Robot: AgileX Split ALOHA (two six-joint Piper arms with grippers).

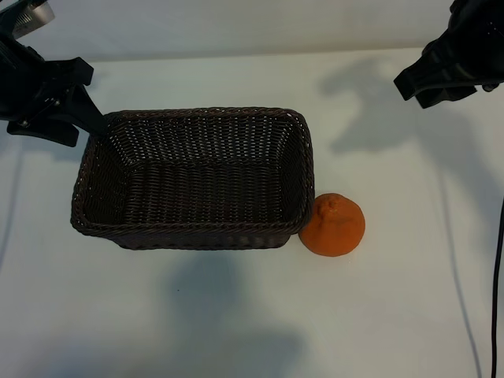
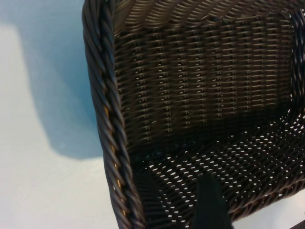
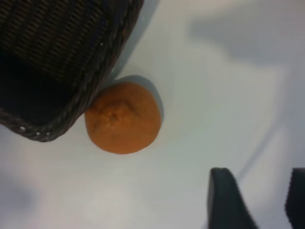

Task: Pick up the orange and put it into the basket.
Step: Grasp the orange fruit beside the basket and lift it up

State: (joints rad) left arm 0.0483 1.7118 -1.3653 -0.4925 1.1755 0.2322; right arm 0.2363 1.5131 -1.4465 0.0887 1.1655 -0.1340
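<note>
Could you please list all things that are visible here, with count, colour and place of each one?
basket: one, dark brown wicker, middle of the table, nothing inside.
orange: one, orange, on the table against the basket's right near corner.
table: one, white, under everything.
cable: one, black, right edge of the exterior view.
left hand: one, black, at the basket's far left corner, open.
right hand: one, black, far right above the table, holding nothing.

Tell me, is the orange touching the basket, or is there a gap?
Touching. In the right wrist view the orange presses against the basket's braided rim corner with no table showing between them; the exterior view agrees.
</note>
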